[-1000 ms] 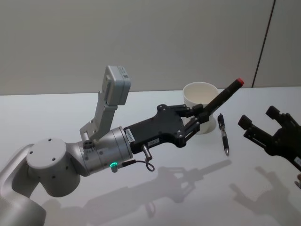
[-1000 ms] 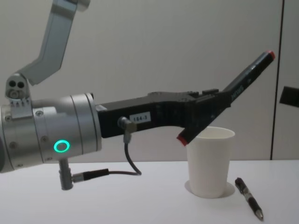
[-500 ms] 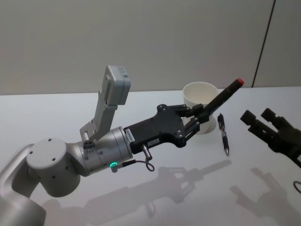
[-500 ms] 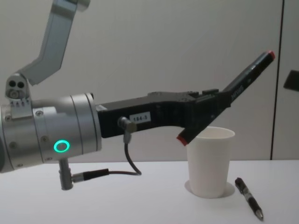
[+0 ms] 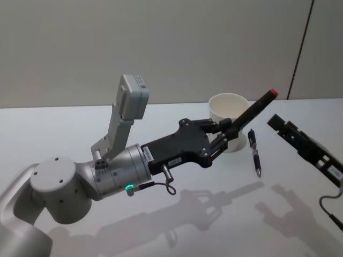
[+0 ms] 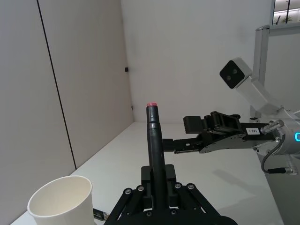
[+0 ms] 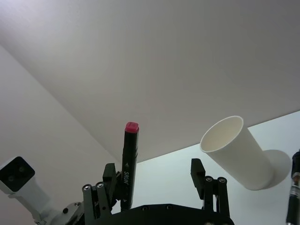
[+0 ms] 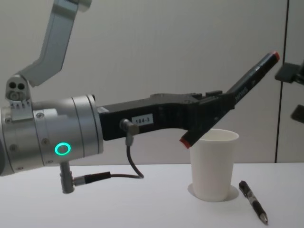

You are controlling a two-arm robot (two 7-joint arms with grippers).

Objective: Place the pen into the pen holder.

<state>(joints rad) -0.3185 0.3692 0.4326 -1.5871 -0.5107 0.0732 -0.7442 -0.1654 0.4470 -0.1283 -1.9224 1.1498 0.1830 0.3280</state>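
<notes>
Pen holder [image 5: 217, 113]: white cup, upright on the tabletop [image 5: 80, 128].
Pen [image 5: 256, 110]: off the tabletop and tilted, one red end up and to the right. The other red end (chest view) is level with the holder's rim, at its left edge.
Left pincer [image 5: 230, 131]: clenched on the pen's lower barrel, just in front of the holder.
Right pincer [image 5: 280, 124]: released, fingers spread, raised well to the right of the holder.
Click pen [image 5: 254, 152]: flat on the tabletop, just right of the holder.

Left gripper [image 5: 231, 128] clenched, right [image 5: 281, 126] seemingly splayed
</notes>
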